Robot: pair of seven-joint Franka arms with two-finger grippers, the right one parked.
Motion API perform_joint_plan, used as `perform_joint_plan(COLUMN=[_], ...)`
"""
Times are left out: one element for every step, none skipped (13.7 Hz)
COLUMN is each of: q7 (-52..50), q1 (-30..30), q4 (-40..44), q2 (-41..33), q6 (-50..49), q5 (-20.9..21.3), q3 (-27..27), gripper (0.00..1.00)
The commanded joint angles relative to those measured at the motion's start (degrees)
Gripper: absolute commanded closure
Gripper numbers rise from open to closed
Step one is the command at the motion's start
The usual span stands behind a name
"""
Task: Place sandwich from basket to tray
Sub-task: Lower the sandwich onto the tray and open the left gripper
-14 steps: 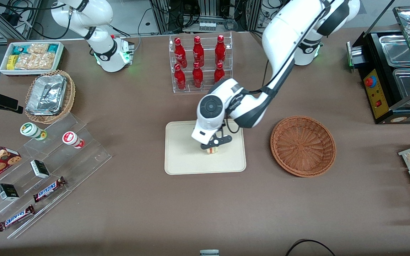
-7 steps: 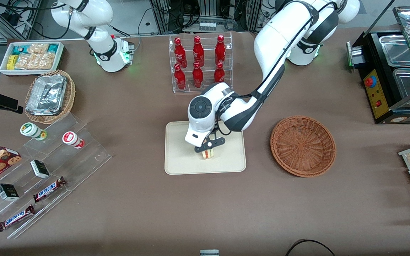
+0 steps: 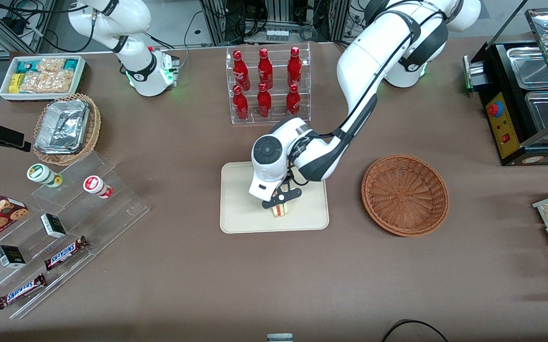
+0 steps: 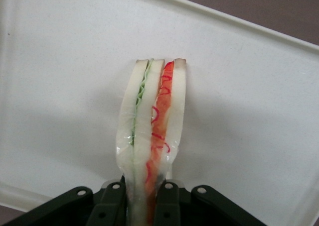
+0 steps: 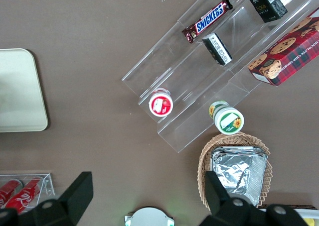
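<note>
Both fingers of the gripper [image 3: 281,205] clamp the sandwich [image 4: 152,136] low over the tray [image 3: 236,209] at frame centre, likely for gentle release, leaving the basket [image 3: 405,194] empty.

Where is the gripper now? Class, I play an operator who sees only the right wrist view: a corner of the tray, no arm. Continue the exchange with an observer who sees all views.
Observer: The gripper is over the tray, nearer the front camera than the bottle rack.
Operator: Is it holding anything?
Observer: Yes, its fingers clamp the sandwich on edge, filling layers showing.
Operator: And the basket?
Observer: The basket sits beside the tray, toward the working arm's end, with nothing in it.
</note>
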Motion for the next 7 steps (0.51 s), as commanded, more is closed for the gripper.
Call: perform_joint_plan(q7=[-1.6, -1.6, -1.6, -1.6, -1.0, -1.0, -1.0], q1=[-0.9, -1.0, -1.0, -0.9, -0.8, -0.7, -0.6], q4=[2.4, 2.7, 3.3, 3.5, 3.5, 3.5, 3.5], q2=[0.8, 0.6, 0.4, 0.0, -1.0, -1.7, -2.5], q6=[-0.3, -0.6, -1.0, -1.8, -2.6, -3.2, -4.2], q5=[1.4, 1.4, 1.3, 1.3, 1.3, 1.3, 1.3], q3=[0.5, 0.5, 0.4, 0.4, 0.4, 0.4, 0.4], gripper=[0.16, 0.00, 0.00, 0.00, 0.00, 0.00, 0.00])
